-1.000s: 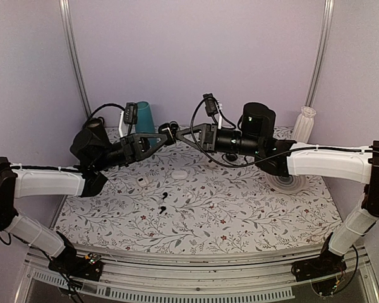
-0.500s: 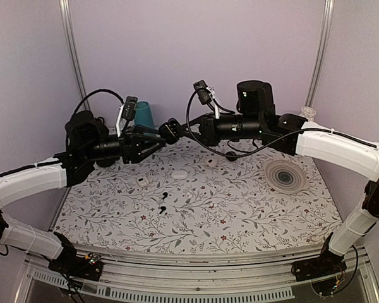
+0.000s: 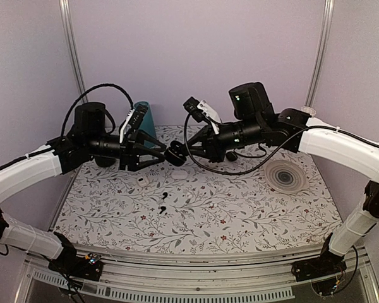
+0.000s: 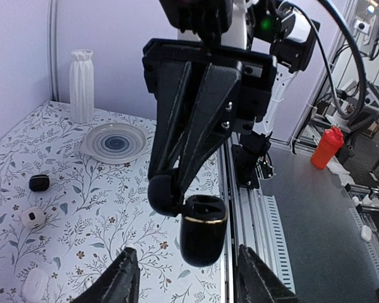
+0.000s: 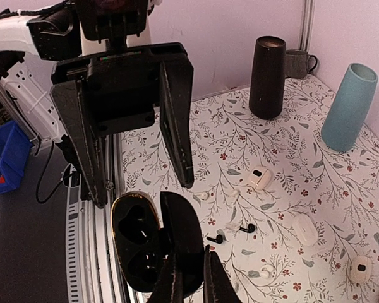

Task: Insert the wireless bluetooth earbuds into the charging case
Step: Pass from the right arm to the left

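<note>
Nearest on the floral desk (image 3: pixel 252 221), the wireless bluetooth earbuds (image 3: pixel 162 208) lie loose and close together, well apart from the charging case. Just beyond them sit two white cases (image 3: pixel 142 182), one to the left and one a little further back. Above that spot, off the desk, the charging case (image 4: pixel 202 230) hangs in the air with its lid swung open, and the two wells in its gold-rimmed body show. The right hand (image 5: pixel 189 278) is clamped on the opened lid, its fingers pinched together and carrying the whole case. The left hand (image 3: pixel 159 154) faces it from the other side with its fingers spread apart, the case body just ahead between them, touching nothing. Off to the right rests a ringed plate (image 3: pixel 285 175). At the back stand a teal cup (image 3: pixel 145 120) and a white vase (image 4: pixel 82 85).
</note>
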Robot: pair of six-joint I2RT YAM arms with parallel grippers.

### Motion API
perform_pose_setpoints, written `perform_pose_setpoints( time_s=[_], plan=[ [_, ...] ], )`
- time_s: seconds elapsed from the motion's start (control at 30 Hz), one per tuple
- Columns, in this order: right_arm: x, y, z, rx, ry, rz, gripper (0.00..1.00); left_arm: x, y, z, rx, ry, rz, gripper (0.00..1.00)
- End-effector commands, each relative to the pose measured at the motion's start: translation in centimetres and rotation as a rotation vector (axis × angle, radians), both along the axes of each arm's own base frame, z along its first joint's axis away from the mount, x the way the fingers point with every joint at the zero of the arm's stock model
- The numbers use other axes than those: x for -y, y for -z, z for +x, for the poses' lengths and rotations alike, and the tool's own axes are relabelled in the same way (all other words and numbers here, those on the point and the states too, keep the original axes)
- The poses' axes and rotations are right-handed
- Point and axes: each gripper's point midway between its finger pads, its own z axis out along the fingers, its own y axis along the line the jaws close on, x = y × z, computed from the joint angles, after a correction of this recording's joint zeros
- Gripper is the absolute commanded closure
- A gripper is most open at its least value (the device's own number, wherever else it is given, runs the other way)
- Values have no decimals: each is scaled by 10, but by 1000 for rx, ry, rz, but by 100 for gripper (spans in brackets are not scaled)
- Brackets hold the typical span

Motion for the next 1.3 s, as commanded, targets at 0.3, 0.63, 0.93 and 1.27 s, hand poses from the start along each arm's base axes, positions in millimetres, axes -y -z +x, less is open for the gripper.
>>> perform_pose_setpoints(
  time_s=[0.3, 0.63, 0.93, 1.27],
  plan=[
    [-1, -21, -15, 93, -51, -33, 97, 16, 5, -27, 39, 125, 54, 55],
    [-7, -16, -20, 84, -79, -48, 97, 22, 4, -30, 51, 128, 49, 59],
    [-10, -13, -21, 83, -85, -56, 97, 23, 1, -29, 49, 130, 38, 64],
    [-10, -15, -19, 93, -69, -54, 97, 23, 4, -37, 42, 154, 40, 66]
  ],
)
